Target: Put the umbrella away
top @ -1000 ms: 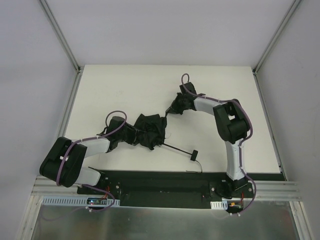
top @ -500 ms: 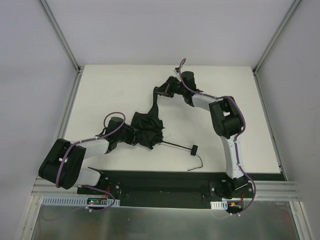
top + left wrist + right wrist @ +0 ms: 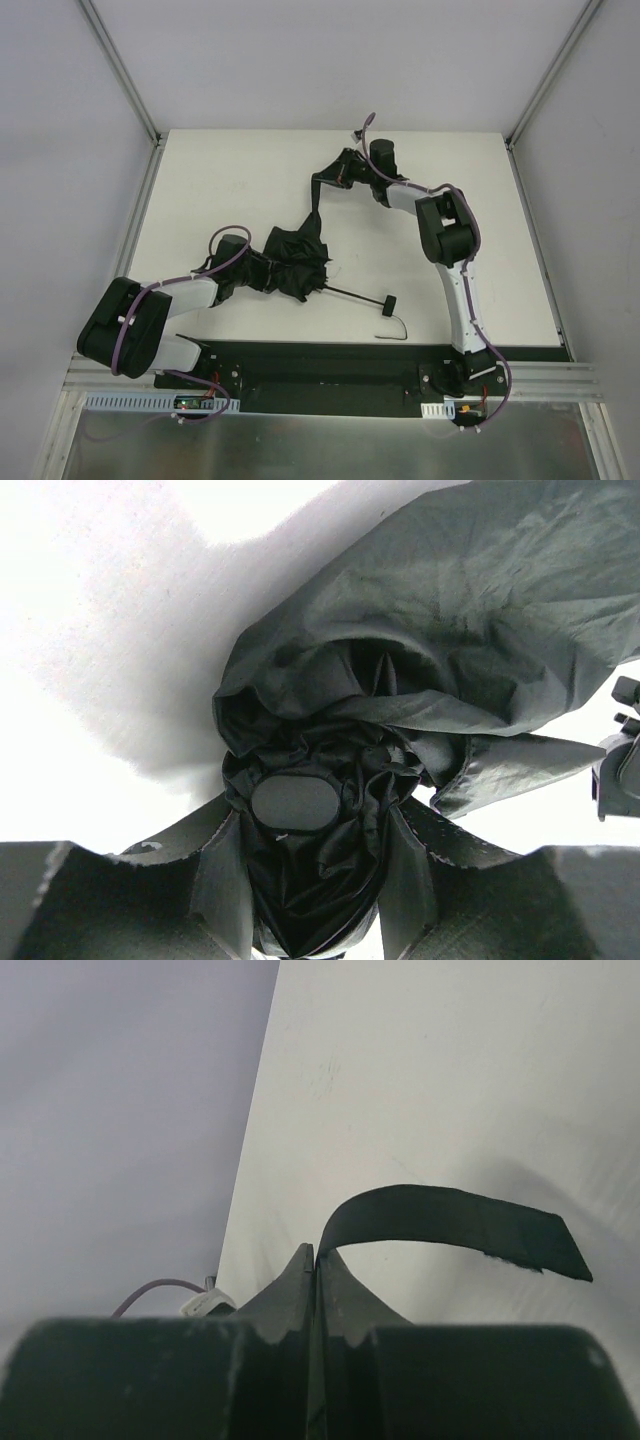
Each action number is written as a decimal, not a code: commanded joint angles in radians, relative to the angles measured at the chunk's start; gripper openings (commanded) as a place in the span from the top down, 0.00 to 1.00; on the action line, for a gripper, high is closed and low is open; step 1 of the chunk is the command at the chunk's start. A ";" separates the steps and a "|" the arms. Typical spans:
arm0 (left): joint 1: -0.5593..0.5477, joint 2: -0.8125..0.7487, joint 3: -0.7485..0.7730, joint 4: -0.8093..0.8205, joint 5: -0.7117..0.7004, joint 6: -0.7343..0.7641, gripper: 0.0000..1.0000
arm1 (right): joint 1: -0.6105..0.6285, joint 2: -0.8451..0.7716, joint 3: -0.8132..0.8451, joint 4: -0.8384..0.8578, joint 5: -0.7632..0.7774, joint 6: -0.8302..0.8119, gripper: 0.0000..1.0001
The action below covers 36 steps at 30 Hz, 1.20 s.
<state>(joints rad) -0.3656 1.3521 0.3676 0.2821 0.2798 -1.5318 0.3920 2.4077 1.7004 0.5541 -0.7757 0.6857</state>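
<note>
The umbrella point(image 3: 297, 262) lies as a crumpled black fabric bundle at mid-table. Its thin shaft point(image 3: 352, 294) runs right to the small knob handle point(image 3: 387, 305), with the wrist cord point(image 3: 396, 330) beside it. My left gripper point(image 3: 268, 271) is shut on the bundle's left end; in the left wrist view the fabric point(image 3: 450, 610) fills the space between the left gripper's point(image 3: 312, 825) fingers around an oval cap point(image 3: 295, 803). A black closure strap point(image 3: 316, 200) stretches from the bundle toward the far side. My right gripper point(image 3: 338, 172) pinches it, and in the right wrist view the strap point(image 3: 450, 1215) curls out of the shut right gripper point(image 3: 316, 1256).
The white table point(image 3: 220, 170) is bounded by metal frame rails point(image 3: 140, 215) on both sides. A black strip point(image 3: 320, 355) runs along the near edge by the arm bases. In the right wrist view the table's left edge point(image 3: 262, 1120) meets the grey wall.
My right gripper has moved from beside the bundle toward the far side and slightly left, drawing the strap out long. The left gripper and bundle stayed nearly still.
</note>
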 commanded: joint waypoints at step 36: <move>0.030 0.229 0.292 -0.733 0.056 0.045 1.00 | 0.590 -0.767 -0.482 -0.679 0.593 -1.288 0.24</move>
<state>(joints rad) -0.3447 1.5375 0.6807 -0.2020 0.3759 -1.5154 0.9451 1.5570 1.2221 -0.2432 -0.3214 -0.4454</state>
